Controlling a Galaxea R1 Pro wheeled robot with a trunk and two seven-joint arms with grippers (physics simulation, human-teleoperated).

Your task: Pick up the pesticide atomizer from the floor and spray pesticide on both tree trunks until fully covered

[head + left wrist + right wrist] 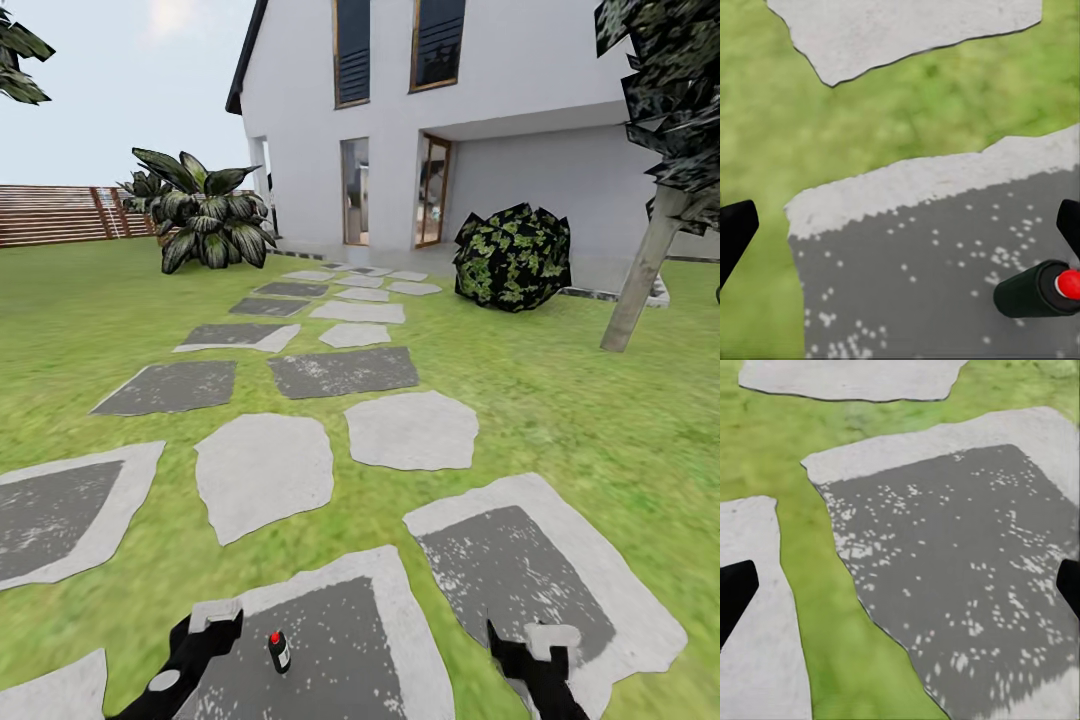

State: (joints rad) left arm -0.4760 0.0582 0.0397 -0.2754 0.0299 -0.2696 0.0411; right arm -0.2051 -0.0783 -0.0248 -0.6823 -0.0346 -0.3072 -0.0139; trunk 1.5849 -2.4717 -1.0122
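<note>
Head view shows the left gripper (213,627) hovering low over the far-left part of a dark paving slab (330,650), with the pesticide atomizer (279,651) standing upright on that slab just to its right, probably because the arm is lining up for a pick. In the left wrist view its fingers (735,232) are spread wide, touching nothing, the atomizer off-centre by one fingertip. Over the next slab's (540,570) near edge, the right gripper (528,645) hangs open and empty.
</note>
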